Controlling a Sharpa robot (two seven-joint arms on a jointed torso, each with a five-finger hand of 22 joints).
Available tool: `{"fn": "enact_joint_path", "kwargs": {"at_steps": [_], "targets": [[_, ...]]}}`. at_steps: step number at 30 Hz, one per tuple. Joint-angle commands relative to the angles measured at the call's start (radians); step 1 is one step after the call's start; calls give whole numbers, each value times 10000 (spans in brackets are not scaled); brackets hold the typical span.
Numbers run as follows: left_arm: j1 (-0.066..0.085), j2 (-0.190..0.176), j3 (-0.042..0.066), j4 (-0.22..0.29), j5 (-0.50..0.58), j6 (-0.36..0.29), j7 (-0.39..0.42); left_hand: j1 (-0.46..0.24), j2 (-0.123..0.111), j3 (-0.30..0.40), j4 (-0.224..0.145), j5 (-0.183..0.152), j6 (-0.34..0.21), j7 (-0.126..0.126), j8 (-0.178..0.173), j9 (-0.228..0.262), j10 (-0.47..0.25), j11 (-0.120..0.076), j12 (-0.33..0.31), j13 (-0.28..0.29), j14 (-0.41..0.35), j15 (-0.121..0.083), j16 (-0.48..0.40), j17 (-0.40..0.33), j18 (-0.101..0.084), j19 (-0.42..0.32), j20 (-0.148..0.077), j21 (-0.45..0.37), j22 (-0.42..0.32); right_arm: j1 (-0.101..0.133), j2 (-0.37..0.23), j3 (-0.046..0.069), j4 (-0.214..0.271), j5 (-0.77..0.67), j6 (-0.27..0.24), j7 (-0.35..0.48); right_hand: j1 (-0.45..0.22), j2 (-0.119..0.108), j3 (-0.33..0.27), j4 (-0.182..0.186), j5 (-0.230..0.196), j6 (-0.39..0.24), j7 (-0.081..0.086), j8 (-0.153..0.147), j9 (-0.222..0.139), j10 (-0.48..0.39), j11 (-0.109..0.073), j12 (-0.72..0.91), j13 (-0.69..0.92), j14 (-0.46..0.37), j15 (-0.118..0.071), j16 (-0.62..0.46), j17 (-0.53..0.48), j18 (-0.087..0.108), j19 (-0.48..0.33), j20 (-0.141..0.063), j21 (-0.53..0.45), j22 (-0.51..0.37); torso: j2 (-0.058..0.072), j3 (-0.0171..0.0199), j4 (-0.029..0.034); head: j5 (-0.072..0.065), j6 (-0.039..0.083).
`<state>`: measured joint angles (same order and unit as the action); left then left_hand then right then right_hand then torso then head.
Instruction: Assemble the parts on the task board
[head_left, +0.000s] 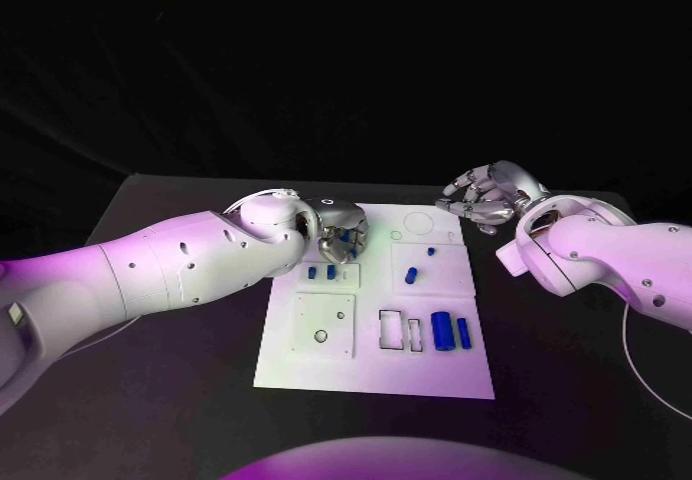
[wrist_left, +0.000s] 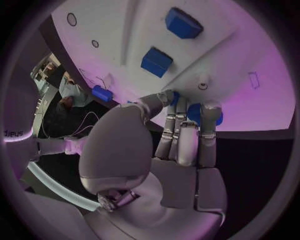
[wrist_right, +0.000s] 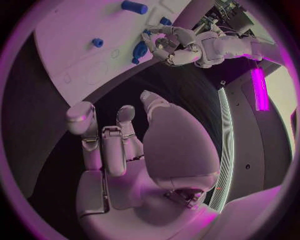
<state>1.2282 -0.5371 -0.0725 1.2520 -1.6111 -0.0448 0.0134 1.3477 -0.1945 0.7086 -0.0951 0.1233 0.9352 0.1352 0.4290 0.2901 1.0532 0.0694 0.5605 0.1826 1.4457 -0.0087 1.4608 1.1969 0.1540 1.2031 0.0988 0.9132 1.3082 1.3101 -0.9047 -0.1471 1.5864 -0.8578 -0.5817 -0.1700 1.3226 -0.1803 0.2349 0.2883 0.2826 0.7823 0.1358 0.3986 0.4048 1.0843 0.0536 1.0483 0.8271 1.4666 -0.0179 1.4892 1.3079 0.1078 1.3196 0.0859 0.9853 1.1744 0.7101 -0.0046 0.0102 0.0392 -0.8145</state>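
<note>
At the white task board (head_left: 378, 375) on the black table (head_left: 173, 400), the left hand (head_left: 340, 240) pinches a small, light, rigid blue plastic part (wrist_left: 195, 113) at the board's far left, best gripped by its sides, while the right hand (head_left: 492, 197) hovers empty, fingers apart.

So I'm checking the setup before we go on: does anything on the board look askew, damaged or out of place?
Nothing stands out. The task board lies flat on the table, the blue parts sit on it, and none has spilled off. The left hand is at the parts near the board's far left; the right hand hovers beside its far right corner.
</note>
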Motion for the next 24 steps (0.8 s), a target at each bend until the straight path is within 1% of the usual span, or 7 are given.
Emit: {"fn": "enact_joint_path", "kwargs": {"at_steps": [1,2,4,12,17,21,24], "targets": [[6,-154,75,254,704,-296,138,-137,45,-143,89,-45,90,-31,-43,45,170,-128,-92,16,59,-2,31,-37,-151,72,4,18,459,-5,6,0,10,-45,-15,95,-80,-31,59,23,33,-57,5,33,-15,9,6,11,9,507,7,-48,796,187,-35,29,15,10,-23,-10,25,-51,33],[11,-223,112,335,842,-241,115,-186,48,-172,123,-121,98,-36,-57,63,162,-128,-132,9,50,-3,16,-80,-147,56,4,-16,455,-5,4,0,9,-45,-16,95,-76,-32,84,21,41,-35,-2,60,-13,35,-1,17,2,501,3,-59,773,189,-32,26,7,8,-25,-2,15,-41,36],[25,-346,179,470,1035,-152,64,-224,44,-199,148,-133,99,-36,-67,74,157,-125,-158,4,44,-1,8,-102,-144,42,6,-43,451,-5,2,0,5,-45,-17,95,-76,-32,84,21,41,-35,-2,60,-13,35,-1,17,2,501,3,-59,773,189,-32,26,7,8,-23,0,4,-18,41],[119,-989,432,1101,1637,1,-84,-322,-37,-305,191,-65,42,-37,-135,105,169,-118,-246,-12,33,4,-12,-154,-143,23,11,-99,443,-7,-10,0,-9,-46,-35,90,-77,-34,89,21,42,-34,-3,65,-14,22,-2,-1,-28,501,1,-61,771,192,-38,26,-10,-1,-39,-6,21,5,32],[133,-1292,497,1312,1783,101,-159,-326,-38,-309,195,-63,39,-37,-139,107,170,-118,-253,-14,37,5,-9,-144,-142,21,11,-106,441,-11,-10,0,-14,-46,-33,88,-77,-34,89,21,42,-34,-3,65,-14,22,-2,-1,-28,501,1,-61,771,192,-38,26,-10,-1,-30,-5,26,32,36],[137,-1469,511,1336,1826,333,-239,-411,-94,-407,253,-51,38,-41,-162,141,205,-115,-325,-30,22,12,-30,-197,-136,-3,18,-178,420,-14,-19,0,-16,-46,-33,83,-77,-34,89,21,42,-34,-3,65,-14,22,-2,-1,-28,501,1,-61,771,192,-38,26,-10,-1,-23,-5,10,77,27],[137,-1534,513,1277,1773,432,-287,-453,-117,-466,294,9,38,-46,-174,164,227,-114,-369,-40,26,13,-30,-189,-137,0,22,-197,414,-16,-22,-1,-17,-46,-34,83,-77,-34,89,21,42,-34,-3,65,-14,22,-2,-1,-28,501,1,-61,771,192,-38,26,-10,-1,-17,-5,18,101,21]]}}
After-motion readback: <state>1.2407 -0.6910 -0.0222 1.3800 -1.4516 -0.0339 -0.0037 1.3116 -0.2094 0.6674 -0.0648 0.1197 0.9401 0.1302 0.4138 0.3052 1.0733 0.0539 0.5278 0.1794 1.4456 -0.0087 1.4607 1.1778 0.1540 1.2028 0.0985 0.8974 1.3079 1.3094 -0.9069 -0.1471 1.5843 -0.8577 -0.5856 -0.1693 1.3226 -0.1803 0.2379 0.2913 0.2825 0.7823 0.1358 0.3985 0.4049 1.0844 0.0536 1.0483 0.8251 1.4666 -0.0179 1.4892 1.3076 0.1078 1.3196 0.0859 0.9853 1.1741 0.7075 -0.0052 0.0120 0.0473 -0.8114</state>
